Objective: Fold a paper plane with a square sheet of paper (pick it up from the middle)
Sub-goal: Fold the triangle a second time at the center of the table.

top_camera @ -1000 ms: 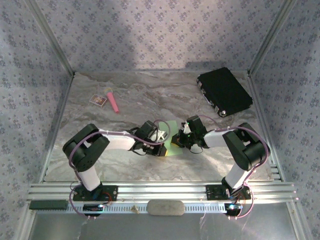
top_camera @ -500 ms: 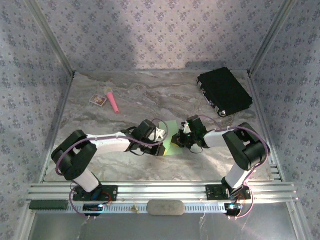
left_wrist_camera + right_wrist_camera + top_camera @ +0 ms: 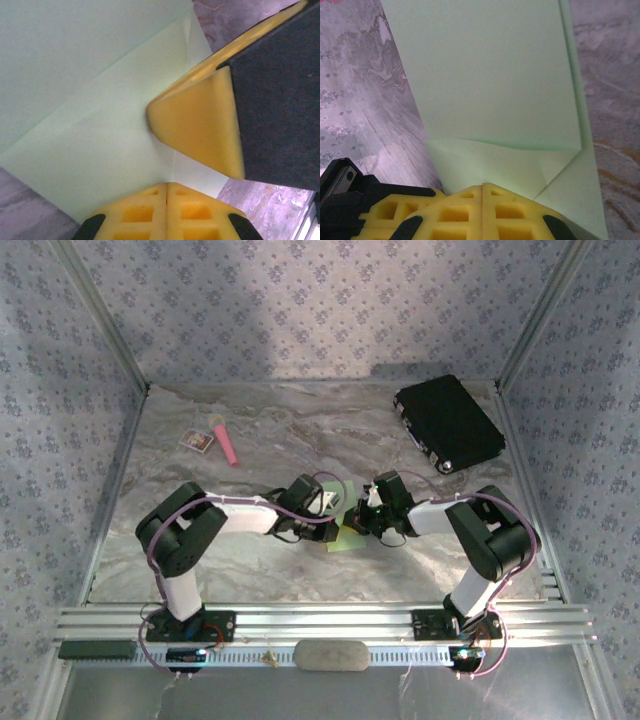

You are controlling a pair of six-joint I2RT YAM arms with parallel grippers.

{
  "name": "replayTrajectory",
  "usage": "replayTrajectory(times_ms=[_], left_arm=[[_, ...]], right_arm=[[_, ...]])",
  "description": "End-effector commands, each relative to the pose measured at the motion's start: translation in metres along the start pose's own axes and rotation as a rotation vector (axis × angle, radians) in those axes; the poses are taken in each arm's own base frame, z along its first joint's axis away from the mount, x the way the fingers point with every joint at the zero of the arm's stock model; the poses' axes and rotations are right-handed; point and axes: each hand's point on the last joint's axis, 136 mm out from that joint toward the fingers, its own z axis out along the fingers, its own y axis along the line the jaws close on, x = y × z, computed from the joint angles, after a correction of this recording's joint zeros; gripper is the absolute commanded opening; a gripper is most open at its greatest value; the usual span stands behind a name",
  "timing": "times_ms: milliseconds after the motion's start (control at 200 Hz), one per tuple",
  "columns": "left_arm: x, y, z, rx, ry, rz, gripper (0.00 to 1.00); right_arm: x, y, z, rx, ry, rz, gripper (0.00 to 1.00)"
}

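The lime-green square sheet of paper (image 3: 344,540) lies creased on the marble table between my two arms. In the left wrist view the paper (image 3: 100,150) shows a diagonal fold, and my left gripper (image 3: 167,186) is shut with its tips down on it. A yellow finger of the right gripper (image 3: 200,125) rests on the paper just ahead. In the right wrist view the paper (image 3: 490,75) has folded flaps, and my right gripper (image 3: 483,186) is shut, tips pressed on it. From above, the left gripper (image 3: 334,526) and right gripper (image 3: 357,523) nearly touch over the sheet.
A black case (image 3: 448,423) lies at the back right. A pink stick (image 3: 226,443) and a small white card (image 3: 197,441) lie at the back left. Patterned walls enclose the table, and an aluminium rail (image 3: 320,625) runs along the near edge.
My left arm has swung its elbow and slid its shut gripper a little toward the back, closer to the right gripper. Less of the paper shows from above. The right arm stays put.
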Motion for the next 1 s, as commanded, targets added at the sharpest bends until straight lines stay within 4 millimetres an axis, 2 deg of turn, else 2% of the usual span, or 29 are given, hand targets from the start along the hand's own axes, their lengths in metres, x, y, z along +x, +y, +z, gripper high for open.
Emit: replayTrajectory(times_ms=[0,170,245,360,490,540,705,860,999], left_arm=[[0.026,0.025,0.005,-0.07,0.043,-0.053,0.0],[0.033,0.027,0.0,-0.077,0.054,-0.041,0.0],[0.031,0.026,0.001,-0.074,0.053,-0.038,0.0],[0.03,0.025,0.002,-0.073,0.056,-0.039,0.0],[0.03,0.026,0.001,-0.074,0.053,-0.039,0.0],[0.03,0.026,0.002,-0.073,0.057,-0.038,0.0],[0.031,0.03,0.002,-0.076,0.057,-0.047,0.0],[0.031,0.03,0.003,-0.071,0.063,-0.047,0.0],[0.031,0.029,0.003,-0.071,0.062,-0.048,0.0]], right_arm=[[0.001,-0.021,-0.004,0.095,0.003,0.042,0.0],[-0.011,0.012,-0.011,0.064,-0.008,-0.053,0.0],[-0.009,0.017,-0.007,0.063,0.007,-0.074,0.0],[-0.002,0.007,0.002,0.082,0.033,-0.059,0.0],[0.003,-0.015,0.009,0.112,0.063,-0.02,0.0],[-0.001,-0.023,0.007,0.129,0.062,-0.006,0.0],[-0.023,-0.034,-0.01,0.156,0.016,0.0,0.0],[-0.041,-0.04,-0.019,0.142,-0.025,0.024,0.0],[-0.05,-0.041,-0.026,0.161,-0.047,0.026,0.0]])
